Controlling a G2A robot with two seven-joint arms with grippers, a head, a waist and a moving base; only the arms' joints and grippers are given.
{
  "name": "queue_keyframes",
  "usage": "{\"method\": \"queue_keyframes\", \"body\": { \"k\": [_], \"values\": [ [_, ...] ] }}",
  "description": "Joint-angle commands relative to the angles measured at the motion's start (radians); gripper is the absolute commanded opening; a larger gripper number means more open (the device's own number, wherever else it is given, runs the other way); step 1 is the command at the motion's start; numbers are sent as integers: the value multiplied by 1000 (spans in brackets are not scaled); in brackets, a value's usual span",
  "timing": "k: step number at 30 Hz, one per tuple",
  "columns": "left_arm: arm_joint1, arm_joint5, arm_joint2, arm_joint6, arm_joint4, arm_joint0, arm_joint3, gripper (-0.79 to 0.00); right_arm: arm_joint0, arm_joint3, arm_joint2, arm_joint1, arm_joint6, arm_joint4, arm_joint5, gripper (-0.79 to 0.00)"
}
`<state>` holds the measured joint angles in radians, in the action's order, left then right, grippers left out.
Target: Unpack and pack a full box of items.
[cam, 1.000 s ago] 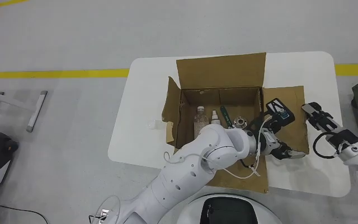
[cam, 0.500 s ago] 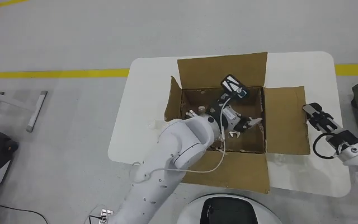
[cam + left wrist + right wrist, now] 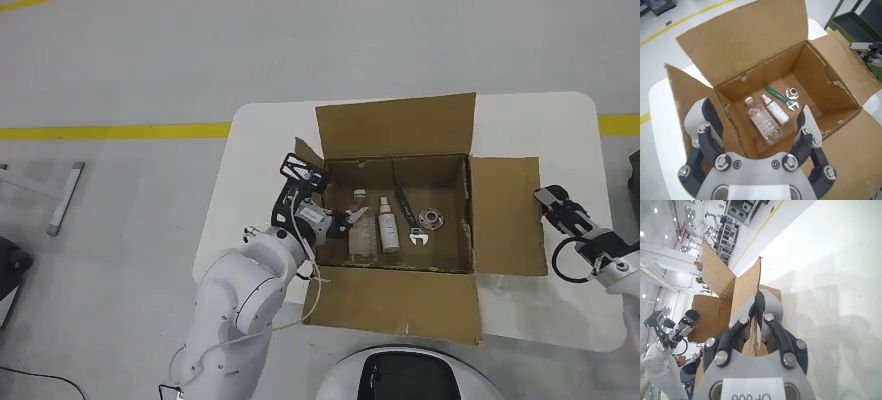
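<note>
Currently in the box: four things lie side by side on its floor, across the middle: a water bottle, a spray bottle, a wrench and a metal ring.
Box: it stands open on the table with all four flaps folded out.
Water bottle: clear thin plastic that looks empty or nearly so, so probably light. It is likely to dent under a hard squeeze and to roll. The ribbed middle looks like the best hold.
Spray bottle: small, light and stiffer. Grip it across the body, not the cap.
Wrench: likely the heaviest piece, rigid and slick at the steel head. The green handle offers the surer hold.
Metal ring: low and flat, so hard to get under. Its raised hub seems the only real purchase.
Left gripper: spread wide and holding nothing. It hangs over the box's left wall, above and apart from the water bottle.
Left arm: bent across the near left corner, with the wrist nearly level, pointing over the box.
Right gripper: pressed together on the outer edge of the right flap.
Right arm: it is at the table's right end, with the wrist level with the flap.
</note>
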<state>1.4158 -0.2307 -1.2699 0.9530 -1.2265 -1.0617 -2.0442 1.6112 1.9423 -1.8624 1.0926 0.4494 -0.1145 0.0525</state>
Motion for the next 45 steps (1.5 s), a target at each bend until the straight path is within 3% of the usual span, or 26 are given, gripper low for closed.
{"method": "queue_keyframes", "body": {
  "k": [1, 14, 27, 34, 42, 45],
  "values": [
    [-5, -7, -25, 0, -12, -9, 0, 0, -1, -5, 2, 0, 0, -6, -3, -785],
    [-23, 11, -84, -40, -26, -59, 55, 0, -9, -14, 10, -1, -2, -47, -12, -785],
    [-28, 14, -66, -85, 52, -18, 75, 0, -8, -7, 3, -1, -12, -52, -6, -785],
    [-21, -3, 47, -48, 80, 73, 2, 0, 5, 15, -10, 0, -26, -63, -4, -785],
    [2, 1, 236, -37, 150, 183, 114, 0, 12, 23, -4, 2, -36, -70, -13, -785],
    [11, 2, 309, -8, 102, 222, 170, 0, 17, 21, -7, 2, -38, -72, -11, -785]
  ]
}}
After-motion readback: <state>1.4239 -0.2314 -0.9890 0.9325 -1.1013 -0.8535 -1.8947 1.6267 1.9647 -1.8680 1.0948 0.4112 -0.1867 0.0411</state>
